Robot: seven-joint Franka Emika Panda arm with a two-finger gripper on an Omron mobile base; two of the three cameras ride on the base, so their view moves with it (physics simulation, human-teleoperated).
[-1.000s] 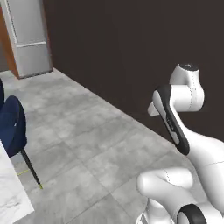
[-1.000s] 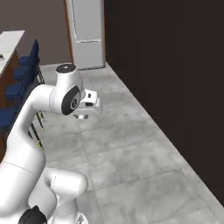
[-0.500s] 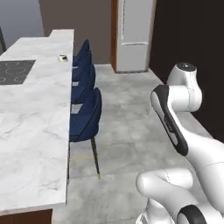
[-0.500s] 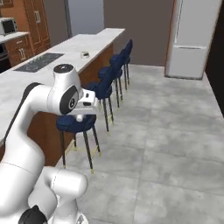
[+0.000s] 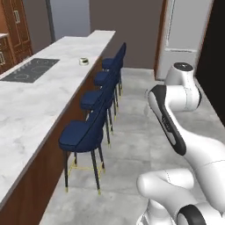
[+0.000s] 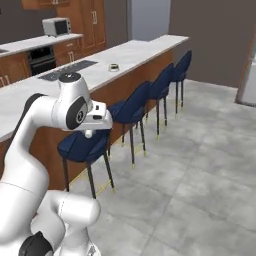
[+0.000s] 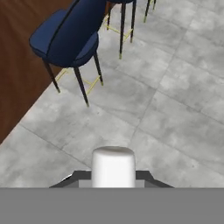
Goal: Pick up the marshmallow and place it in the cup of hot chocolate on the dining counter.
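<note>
Whole view swung since a second ago: base turned, long white marble dining counter [image 5: 39, 105] now faced. Small dark gold-banded cup of hot chocolate [image 5: 83, 61] seen far along it. Two-finger gripper [image 7: 113, 175] clenched on tiny white cylindrical marshmallow [image 7: 113, 166]; approach remains.

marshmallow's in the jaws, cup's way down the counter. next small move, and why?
Probably keep driving the base along the dining counter toward the cup of hot chocolate. The gripper is shut on the marshmallow over the floor by the stools, well short of the cup.
</note>
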